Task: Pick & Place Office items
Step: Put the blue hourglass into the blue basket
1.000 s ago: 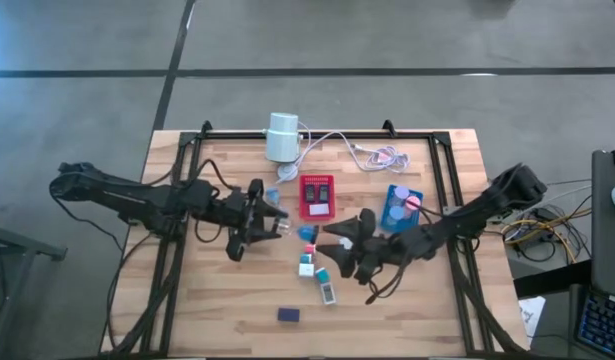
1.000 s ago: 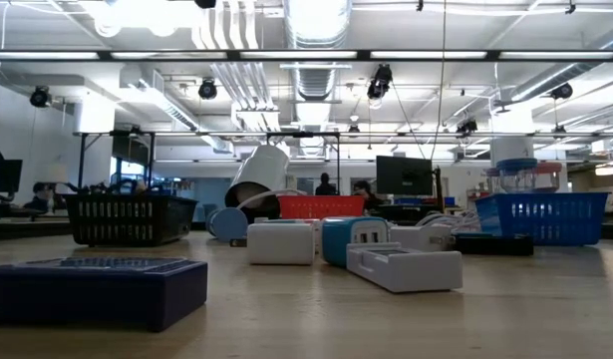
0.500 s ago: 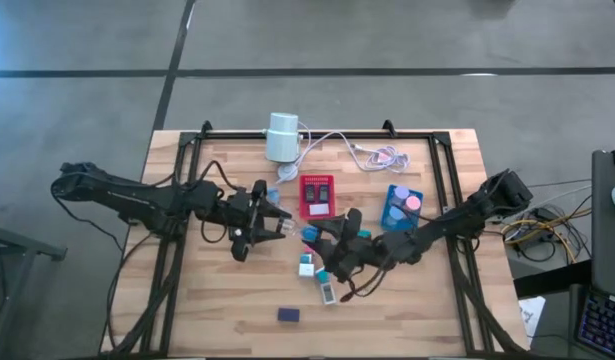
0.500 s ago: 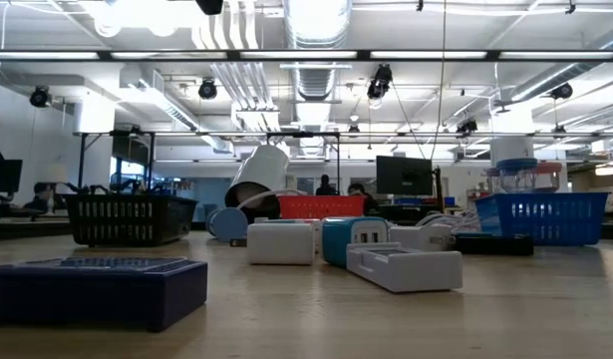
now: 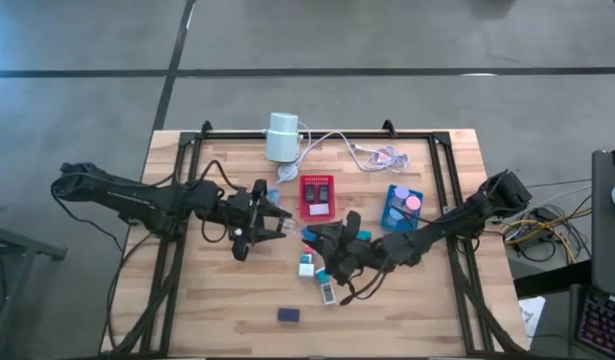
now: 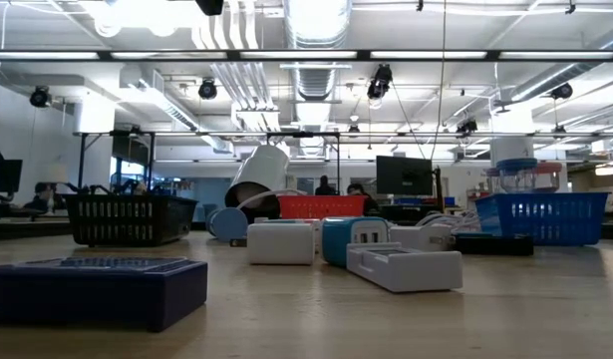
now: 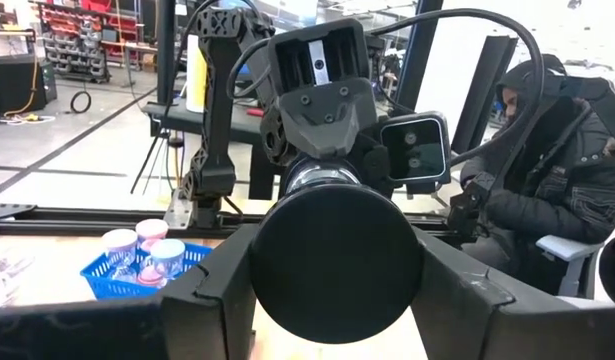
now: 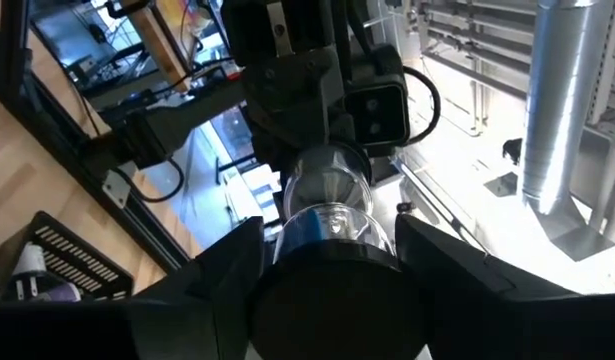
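Note:
A small clear hourglass point(image 5: 290, 229) with a black end and a blue end hangs level above the table's middle, between my two grippers. My left gripper point(image 5: 274, 223) comes at it from the left and is shut on one end. My right gripper point(image 5: 312, 238) comes from the right and is shut on the other end. Loose office items lie below: teal and white blocks point(image 5: 307, 262), a white piece point(image 5: 328, 292) and a dark blue block point(image 5: 288, 314). The low view shows these items, such as the dark blue block point(image 6: 92, 287) and a white piece point(image 6: 404, 269), but neither gripper. My left gripper pinches the hourglass between its two fingers, which stand on either side of the round black end point(image 7: 337, 265). The fingers point level, from the table's left, along the hourglass. The hourglass is lifted clear of the table. My right gripper has its two fingers on either side of the other, blue end point(image 8: 337, 300), and the clear body point(image 8: 327, 195) reaches away from it toward the left gripper. The fingers come about level from the table's right, along the hourglass.
A red tray point(image 5: 316, 196) holding dark items sits just beyond the grippers, and a blue tray point(image 5: 400, 205) with pink discs to its right. A white cylinder point(image 5: 282, 137) with a cable lies at the far edge. A seated person point(image 7: 557, 180) shows beyond the table.
My right gripper has moved toward the table's left, up to the hourglass in my left gripper, rolling a little, and its fingers have drawn in around the hourglass's free end. My left gripper and the hourglass have kept still.

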`<move>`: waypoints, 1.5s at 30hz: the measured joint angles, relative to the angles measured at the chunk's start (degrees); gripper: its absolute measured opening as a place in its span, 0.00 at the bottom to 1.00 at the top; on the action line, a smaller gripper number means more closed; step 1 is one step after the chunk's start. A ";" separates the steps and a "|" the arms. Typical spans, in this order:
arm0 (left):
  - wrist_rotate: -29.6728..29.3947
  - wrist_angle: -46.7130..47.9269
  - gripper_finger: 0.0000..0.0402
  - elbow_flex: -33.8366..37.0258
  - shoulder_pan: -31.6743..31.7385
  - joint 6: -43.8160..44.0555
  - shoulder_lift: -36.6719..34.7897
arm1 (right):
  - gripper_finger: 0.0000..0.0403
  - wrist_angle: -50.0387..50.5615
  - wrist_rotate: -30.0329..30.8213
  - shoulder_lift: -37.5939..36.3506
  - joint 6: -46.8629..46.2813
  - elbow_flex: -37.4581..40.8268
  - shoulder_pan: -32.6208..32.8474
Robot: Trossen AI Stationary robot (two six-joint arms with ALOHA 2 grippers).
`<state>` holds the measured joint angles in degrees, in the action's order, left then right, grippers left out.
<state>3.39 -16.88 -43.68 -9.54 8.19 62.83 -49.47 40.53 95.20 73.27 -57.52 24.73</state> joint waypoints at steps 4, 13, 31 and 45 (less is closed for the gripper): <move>-0.03 0.00 0.49 0.00 0.04 -0.01 0.00 | 0.50 0.09 0.15 0.00 -0.83 0.00 0.00; -0.36 6.53 0.65 -0.02 0.06 -2.76 -4.01 | 0.50 7.62 3.38 -4.45 -8.81 -0.09 0.72; -11.14 9.04 0.41 24.27 0.17 -11.21 -27.60 | 0.50 83.20 29.18 -23.06 -65.33 -18.11 11.99; -12.23 3.75 0.05 32.16 1.18 -22.16 -36.28 | 0.50 133.68 -9.36 -17.66 -111.60 -45.89 10.91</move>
<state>-8.84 -13.13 -11.52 -8.36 -13.98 26.55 84.21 31.17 77.54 -38.33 -103.40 35.64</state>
